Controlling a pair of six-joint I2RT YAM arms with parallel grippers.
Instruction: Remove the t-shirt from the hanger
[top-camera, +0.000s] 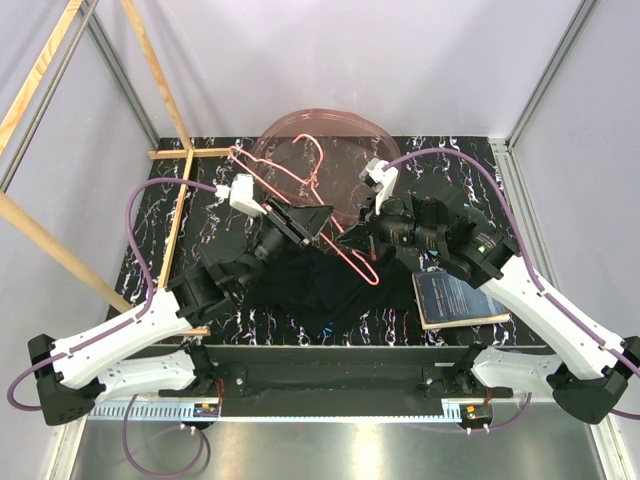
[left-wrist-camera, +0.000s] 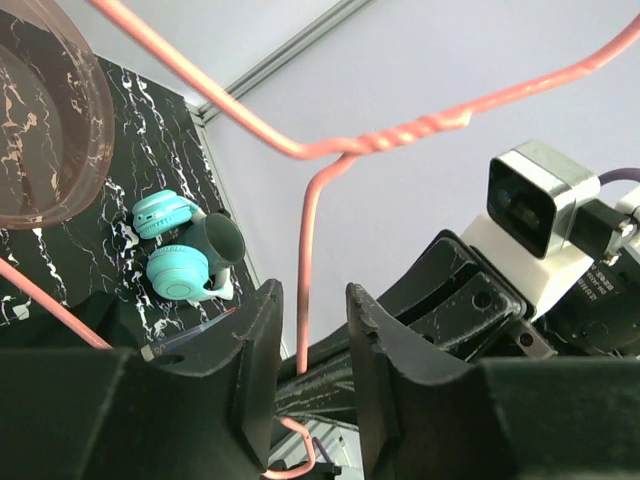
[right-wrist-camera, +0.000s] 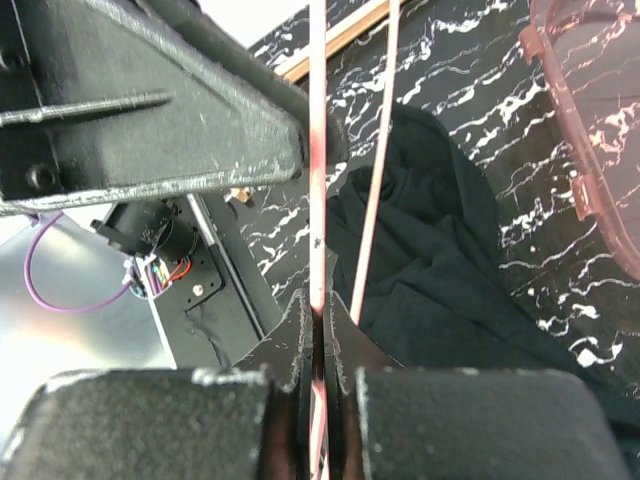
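Right gripper (right-wrist-camera: 320, 330) clamped the hanger (right-wrist-camera: 318, 230) wire, steadying it above the t-shirt (right-wrist-camera: 430, 230); left gripper (left-wrist-camera: 310, 300) stood apart around the hanger's shoulder.

the t-shirt (top-camera: 310, 285) lies heaped on the tabletop (top-camera: 150, 262) at its near middle, just beyond the arm bases. the hanger (left-wrist-camera: 405, 133) is up off the tabletop above the t-shirt, between the two arms, slanting from the far left to the near right. behind it, at the far middle edge, sits the basin (top-camera: 320, 117). the book (top-camera: 458, 300) lies right of the t-shirt, near the front edge. the headphones (left-wrist-camera: 172, 270) rest on the tabletop near the basin. a wooden frame (top-camera: 180, 200) stands at the far left.
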